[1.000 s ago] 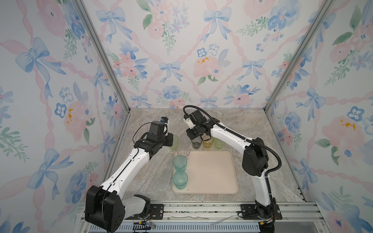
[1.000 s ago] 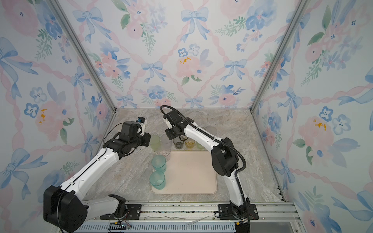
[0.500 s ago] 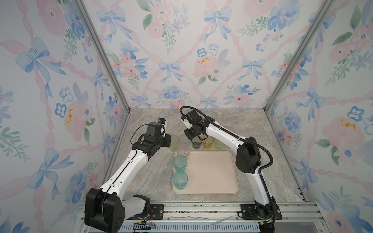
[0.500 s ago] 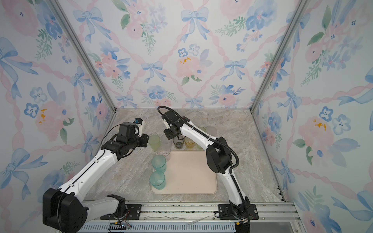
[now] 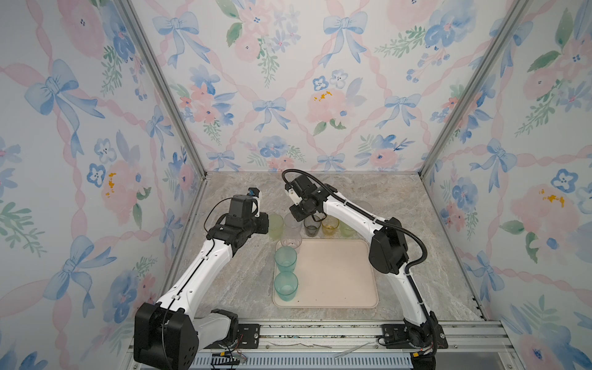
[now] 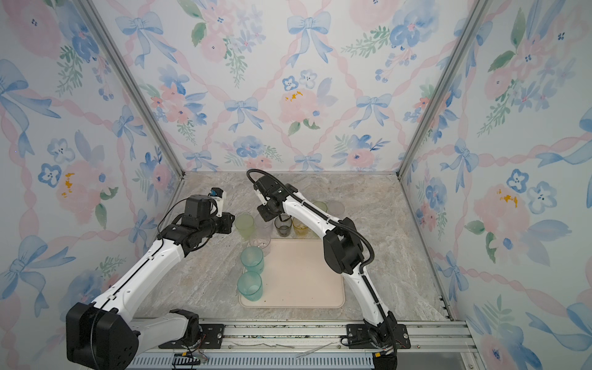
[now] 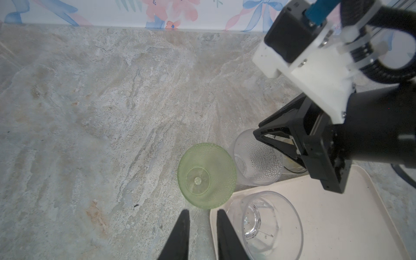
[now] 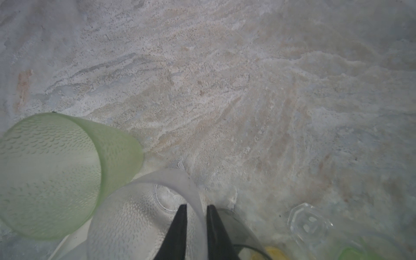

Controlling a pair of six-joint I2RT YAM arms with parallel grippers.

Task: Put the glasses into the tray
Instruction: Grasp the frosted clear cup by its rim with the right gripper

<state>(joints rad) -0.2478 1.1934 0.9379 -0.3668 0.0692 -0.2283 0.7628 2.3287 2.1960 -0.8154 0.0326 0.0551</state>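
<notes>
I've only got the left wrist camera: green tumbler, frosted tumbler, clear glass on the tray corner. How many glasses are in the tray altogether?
Observer: Three. Besides that clear glass, two teal tumblers stand along the tray's left side in both top views.
Operator: The right hand blocks my view. What's there?
Observer: A smoky grey glass, then an amber glass, in a row beyond the tray's far rim.
Operator: Anything behind the right arm?
Observer: Yes, a yellow-green tumbler and a frosted tumbler, partly hidden by it.
</notes>
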